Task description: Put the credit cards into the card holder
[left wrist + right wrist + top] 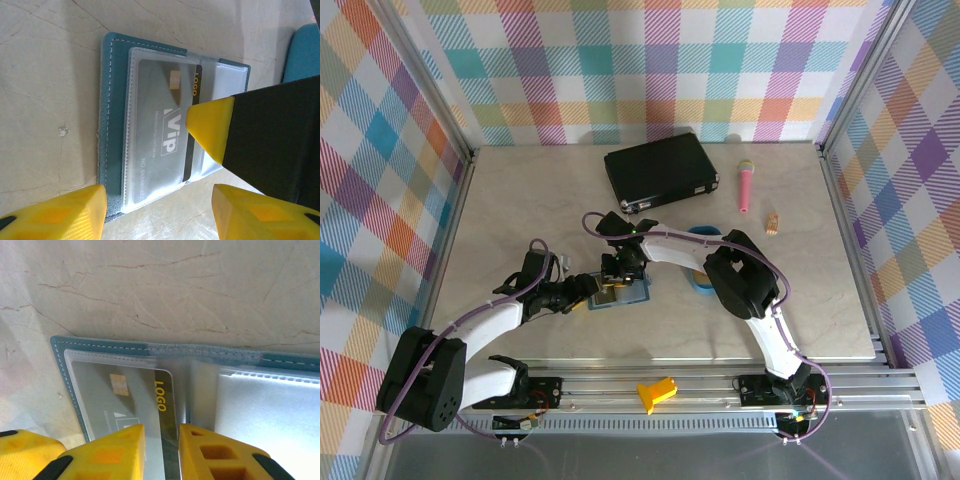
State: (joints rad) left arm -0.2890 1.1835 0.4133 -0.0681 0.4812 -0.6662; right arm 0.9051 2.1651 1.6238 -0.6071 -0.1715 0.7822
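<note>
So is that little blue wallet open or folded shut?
Open. The card holder lies spread flat on the table, its clear inner pockets facing up, with a grey card partly inside one.

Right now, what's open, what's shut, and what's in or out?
card holder, open, lying flat.
credit card, mostly inside the clear pocket, one edge sticking out.
black case, shut.
left gripper, open.
right gripper, fingers close together at the card's edge; grip unclear.

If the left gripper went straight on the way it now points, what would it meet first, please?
Probably the card holder, lying ahead between the open fingers of the left gripper; the right gripper sits further on, depth unclear.
</note>
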